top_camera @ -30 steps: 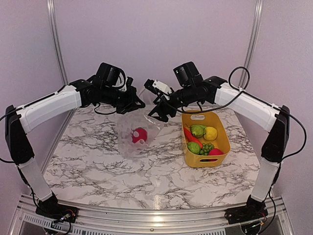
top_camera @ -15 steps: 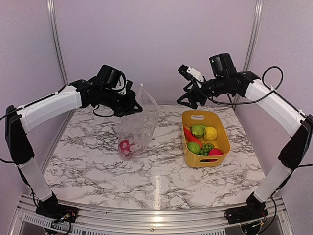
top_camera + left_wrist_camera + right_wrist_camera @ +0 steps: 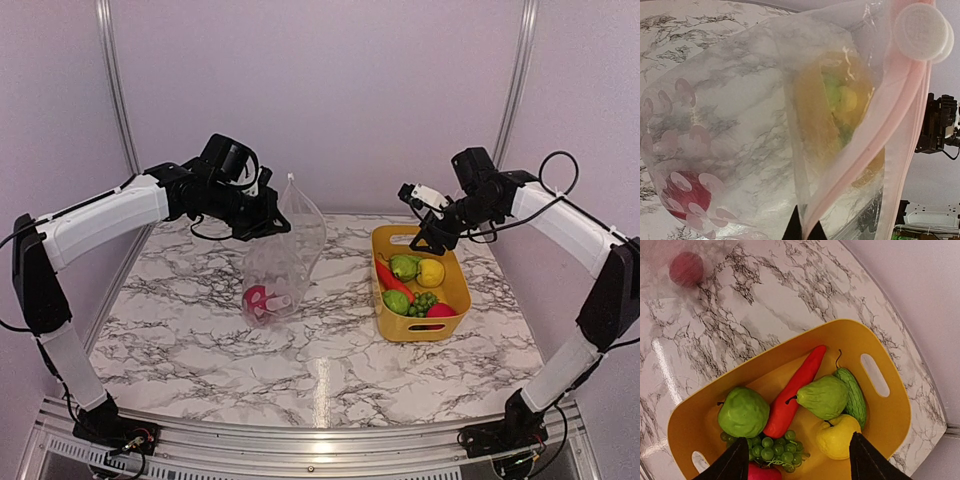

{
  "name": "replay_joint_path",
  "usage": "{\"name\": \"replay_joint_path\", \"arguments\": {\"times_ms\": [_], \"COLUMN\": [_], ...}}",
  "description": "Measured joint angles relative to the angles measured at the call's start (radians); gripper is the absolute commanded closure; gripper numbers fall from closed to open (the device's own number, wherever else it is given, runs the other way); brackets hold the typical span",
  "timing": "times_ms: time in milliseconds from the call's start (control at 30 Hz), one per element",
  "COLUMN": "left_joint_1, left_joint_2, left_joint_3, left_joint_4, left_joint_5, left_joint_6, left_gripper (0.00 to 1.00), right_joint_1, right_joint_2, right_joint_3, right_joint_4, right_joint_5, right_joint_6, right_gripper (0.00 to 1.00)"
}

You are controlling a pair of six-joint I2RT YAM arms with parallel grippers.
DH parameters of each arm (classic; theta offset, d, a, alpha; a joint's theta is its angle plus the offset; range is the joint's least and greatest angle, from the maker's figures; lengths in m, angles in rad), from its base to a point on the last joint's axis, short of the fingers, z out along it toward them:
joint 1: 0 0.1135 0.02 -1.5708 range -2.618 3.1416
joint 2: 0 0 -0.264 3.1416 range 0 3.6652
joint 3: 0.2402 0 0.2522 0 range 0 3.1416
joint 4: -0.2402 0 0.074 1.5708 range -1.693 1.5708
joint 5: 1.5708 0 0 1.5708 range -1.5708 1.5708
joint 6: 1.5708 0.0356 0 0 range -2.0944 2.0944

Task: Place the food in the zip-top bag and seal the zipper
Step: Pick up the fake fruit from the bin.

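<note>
While the left fingers (image 3: 277, 222) pinch the bag (image 3: 285, 255) shut-tight at its zipper (image 3: 900, 115), the bag hangs from them, mouth uppermost, with its bottom resting on the worktop (image 3: 200, 340) left of centre. 1 red apple (image 3: 256, 297) lies inside it, low at the near left corner; no other food shows in the bag.

Right of the bag, with bare worktop between, stands a yellow basket (image 3: 462, 285). It holds the rest of the food: a red pepper (image 3: 792, 392) lying slantwise through the middle, a green fruit (image 3: 743, 411) on one side of it, a 2nd green fruit (image 3: 822, 396) on the other, a cucumber (image 3: 852, 395) against that one, a lemon (image 3: 837, 436), grapes (image 3: 777, 447), and a red piece (image 3: 762, 474) only partly in view.

Over the basket's far end hover the right fingers (image 3: 432, 242), spread wide with nothing between them. From the right wrist, the grapes and lemon lie below the gap, and the fingers touch none of the food.
</note>
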Motion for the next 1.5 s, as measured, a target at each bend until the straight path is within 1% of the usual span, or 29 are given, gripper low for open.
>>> {"name": "replay_joint_path", "arguments": {"times_ms": [167,333,533,700,800,967,1067,1233,1500], "left_joint_1": [0.000,0.000,0.000,0.000,0.000,0.000,0.000,0.000,0.000], "left_joint_2": [0.000,0.000,0.000,0.000,0.000,0.000,0.000,0.000,-0.005], "left_joint_3": [0.000,0.000,0.000,0.000,0.000,0.000,0.000,0.000,-0.016], "left_joint_4": [-0.006,-0.009,-0.010,-0.012,-0.016,-0.019,-0.025,-0.032,-0.033], "left_joint_5": [0.000,0.000,-0.004,-0.009,-0.015,-0.019,-0.024,-0.034,-0.047], "left_joint_6": [0.008,0.011,0.011,0.013,0.016,0.016,0.016,0.016,0.015], "left_gripper": [1.00,1.00,1.00,1.00,1.00,1.00,1.00,1.00,1.00], "right_joint_1": [-0.001,0.000,0.002,0.016,0.032,0.063,0.077,0.086,0.087], "right_joint_2": [0.018,0.109,0.192,0.202,0.200,0.192,0.206,0.251,0.282], "right_joint_3": [-0.011,0.031,0.060,0.063,0.043,-0.040,-0.048,-0.048,-0.104], "right_joint_4": [-0.026,-0.092,-0.122,-0.122,-0.082,0.016,0.058,0.129,0.222], "right_joint_5": [0.039,0.056,0.079,0.100,0.106,0.129,0.146,0.166,0.194], "right_joint_6": [-0.050,-0.137,-0.253,-0.369,-0.463,-0.625,-0.700,-0.770,-0.867], "right_gripper": [0.40,0.46,0.46,0.46,0.46,0.46,0.44,0.39,0.40]}}
